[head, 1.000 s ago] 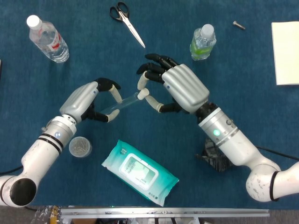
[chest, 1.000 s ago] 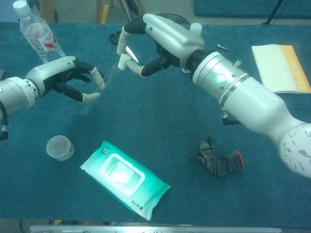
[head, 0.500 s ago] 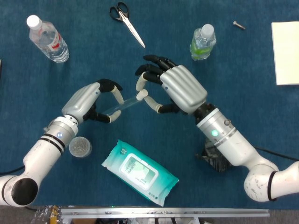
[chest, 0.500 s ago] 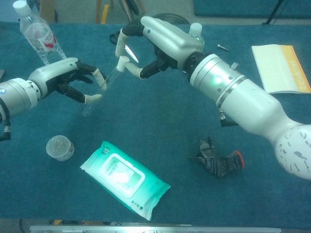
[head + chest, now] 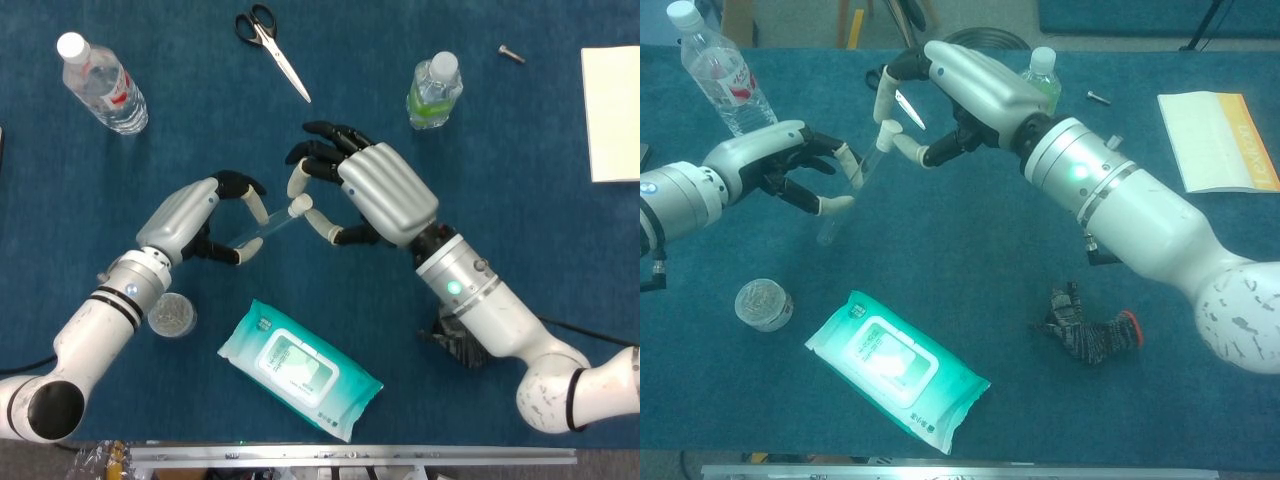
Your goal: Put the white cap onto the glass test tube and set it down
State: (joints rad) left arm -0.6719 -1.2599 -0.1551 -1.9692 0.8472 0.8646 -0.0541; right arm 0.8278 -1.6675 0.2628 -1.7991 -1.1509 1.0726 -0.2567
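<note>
your left hand gripping the glass test tube tilted above the table, right hand pinching the white cap on its upper end

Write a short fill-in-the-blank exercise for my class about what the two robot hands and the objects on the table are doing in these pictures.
1. The left hand holds a glass test tube off the ____ table cloth.
2. The right hand pinches the white ____ at the tube's upper end.
3. The scissors lie with blades ____.
4. The wet-wipes pack lies nearest the ____ edge of the table in the head view.

Missing words: blue; cap; closed; bottom
</note>
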